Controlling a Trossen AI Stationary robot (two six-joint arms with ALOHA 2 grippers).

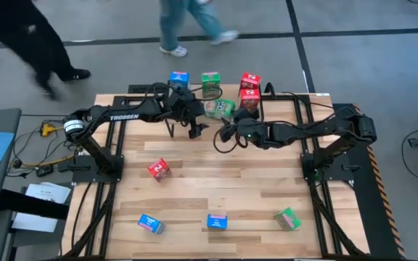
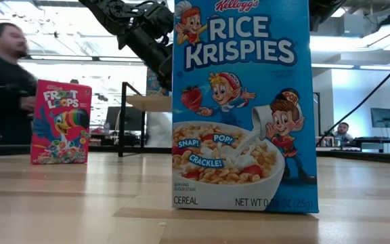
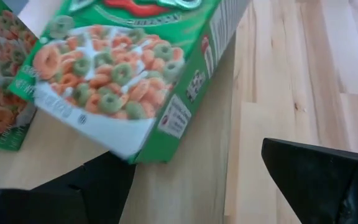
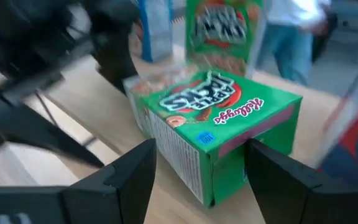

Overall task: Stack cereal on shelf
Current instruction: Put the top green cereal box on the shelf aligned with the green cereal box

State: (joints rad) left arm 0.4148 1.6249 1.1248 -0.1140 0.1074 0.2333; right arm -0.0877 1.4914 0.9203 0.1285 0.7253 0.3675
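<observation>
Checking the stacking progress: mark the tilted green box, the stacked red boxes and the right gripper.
Tilted green box (image 4: 219, 118): right wrist view, on its printed top face.
Stacked red boxes (image 1: 250, 90): high view, where the upper box meets the lower.
Right gripper (image 4: 197, 177): right wrist view, midway between its fingertips, either side of the green box.
</observation>
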